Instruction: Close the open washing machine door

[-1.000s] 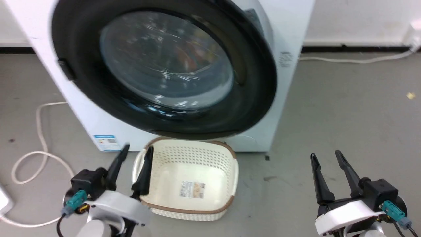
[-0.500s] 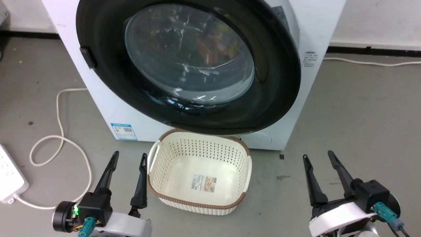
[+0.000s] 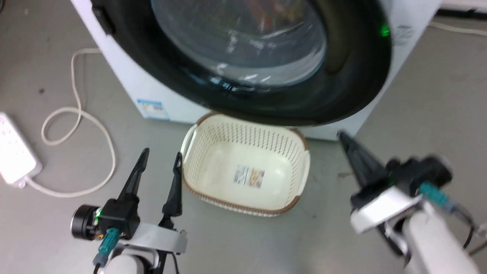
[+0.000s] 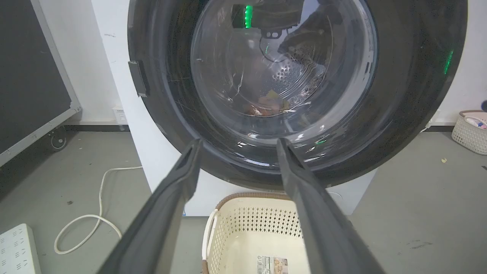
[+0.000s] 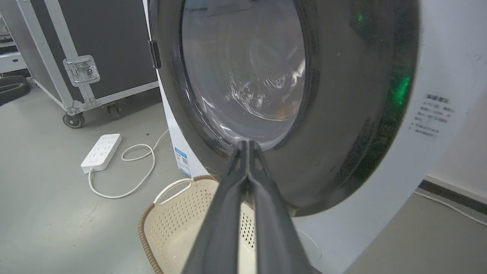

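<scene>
In the head view, the large round glossy black washing machine door [image 3: 342, 76] fills the top, standing open, away from the front of the white front-loading washing machine [image 3: 159, 95]. The right gripper [image 3: 347, 144], lower right, sits nearer its rim than the left gripper [image 3: 161, 155]. Left wrist view: fingers wide, empty. Right wrist view: fingers pinched together, empty, pointing at the door's lower rim, contact unclear.

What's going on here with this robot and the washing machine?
A two-armed robot faces a white front-loading washing machine, set on shutting its large round glossy black door with the bulging glass window. The door stands open, off the machine front. The right gripper, fingers pressed together, points at the door's lower part, contact unclear. The left gripper hovers open, holding nothing, beside a cream perforated plastic basket on the floor below the door.
</scene>
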{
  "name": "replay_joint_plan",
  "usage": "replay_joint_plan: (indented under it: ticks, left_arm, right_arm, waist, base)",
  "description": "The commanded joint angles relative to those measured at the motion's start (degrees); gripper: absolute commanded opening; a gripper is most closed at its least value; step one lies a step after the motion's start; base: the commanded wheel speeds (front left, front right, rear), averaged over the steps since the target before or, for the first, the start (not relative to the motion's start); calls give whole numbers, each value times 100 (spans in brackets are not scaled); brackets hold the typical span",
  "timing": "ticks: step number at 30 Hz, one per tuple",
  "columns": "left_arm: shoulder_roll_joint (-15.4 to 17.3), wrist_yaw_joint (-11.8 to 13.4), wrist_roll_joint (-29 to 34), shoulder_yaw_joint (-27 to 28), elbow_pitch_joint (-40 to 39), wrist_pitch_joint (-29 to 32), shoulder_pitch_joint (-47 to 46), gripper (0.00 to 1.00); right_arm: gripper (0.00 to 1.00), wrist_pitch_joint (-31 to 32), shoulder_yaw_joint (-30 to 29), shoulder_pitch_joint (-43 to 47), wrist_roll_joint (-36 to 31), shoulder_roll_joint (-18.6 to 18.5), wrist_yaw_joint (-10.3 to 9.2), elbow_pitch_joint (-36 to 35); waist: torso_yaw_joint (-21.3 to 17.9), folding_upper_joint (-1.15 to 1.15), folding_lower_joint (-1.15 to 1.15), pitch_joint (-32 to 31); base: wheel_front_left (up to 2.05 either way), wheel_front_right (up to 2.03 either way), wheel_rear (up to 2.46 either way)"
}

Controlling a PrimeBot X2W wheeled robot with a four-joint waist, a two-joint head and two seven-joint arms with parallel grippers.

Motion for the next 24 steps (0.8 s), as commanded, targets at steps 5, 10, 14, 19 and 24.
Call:
replay_joint_plan:
  ticks: [5,10,14,19,24]
  left_arm:
    - [-80,-42,1,-54,6,-25,-306,100]
    - [-107,-54,-33,-63,-8,-25,-476,100]
    - [-118,-39,-49,-122,-48,-25,-547,100]
    - [-122,7,-93,-184,-61,-25,-567,100]
    - [-123,41,-126,-245,-46,-25,-576,100]
  right_arm:
    - [0,32,438,-1259,439,-803,3,513]
    - [0,172,550,-2148,843,-1325,3,1005]
    - [0,237,630,-2720,1026,-1642,3,1415]
    - [0,235,540,-3299,1204,-1789,3,1985]
    - [0,209,369,-3671,1230,-1802,3,2449]
  waist:
    - [486,0,-1,716]
    - [692,0,-1,988]
    - [801,0,-1,1122]
    - [874,0,-1,1179]
    - [908,0,-1,1175]
  base:
    - [0,0,0]
    - [0,0,0]
    - [0,0,0]
    - [0,0,0]
    - [0,0,0]
